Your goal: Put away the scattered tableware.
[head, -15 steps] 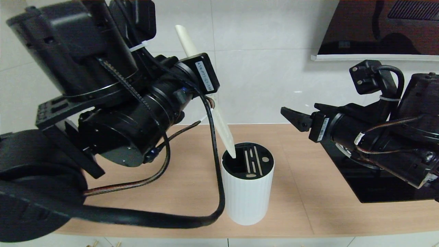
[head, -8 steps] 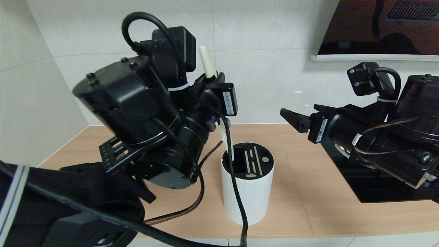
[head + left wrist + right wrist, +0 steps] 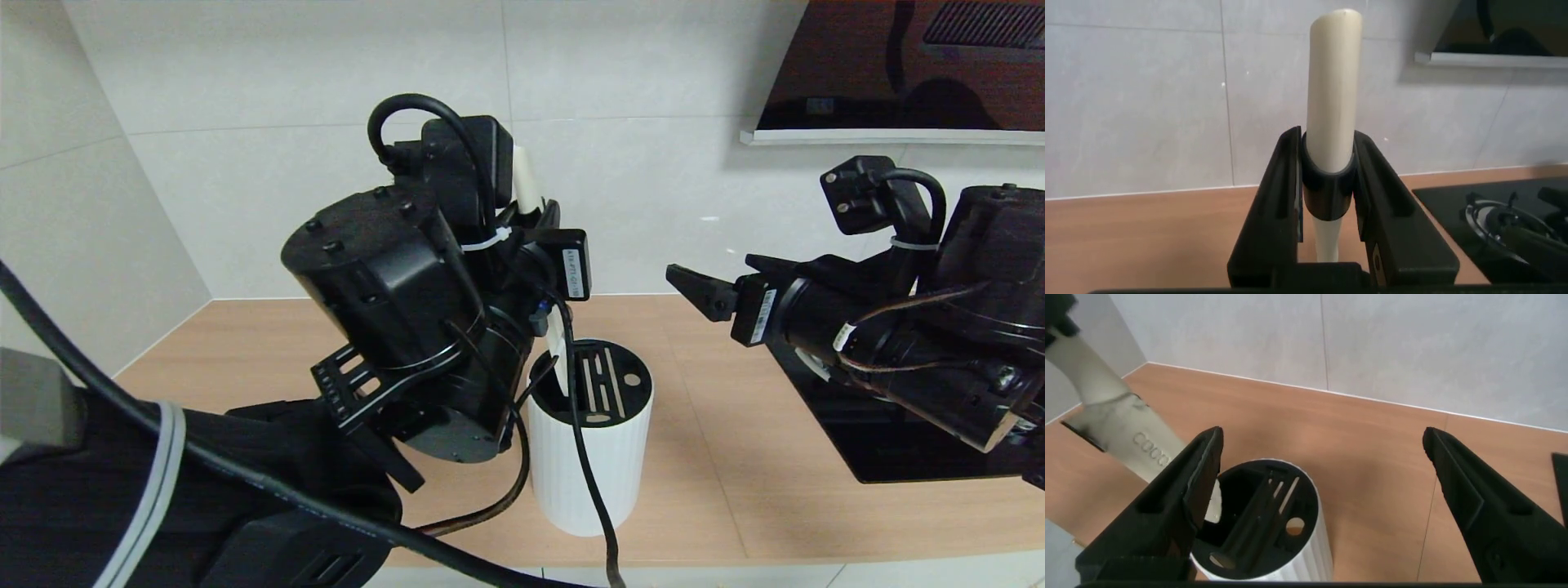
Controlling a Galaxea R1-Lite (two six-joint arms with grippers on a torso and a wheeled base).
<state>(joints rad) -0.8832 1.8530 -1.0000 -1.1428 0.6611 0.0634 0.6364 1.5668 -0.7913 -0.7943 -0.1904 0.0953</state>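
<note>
A second ago the cream round-handled knife (image 3: 1333, 82) leaned with its tip at the rim; now it stands nearly upright and lower, so your insertion is well under way. Your left gripper (image 3: 1329, 167) has its black fingers pinching the smooth, matte handle partway along. The rounded end rises above them, and the pale flat blade drops below them into the wide opening of the white ribbed cylindrical holder (image 3: 592, 457), beside the narrow slots of its black top. Your right gripper (image 3: 1321, 449) hovers with its fingers spread wide, the holder below and between them on the light wooden counter (image 3: 735, 457)
</note>
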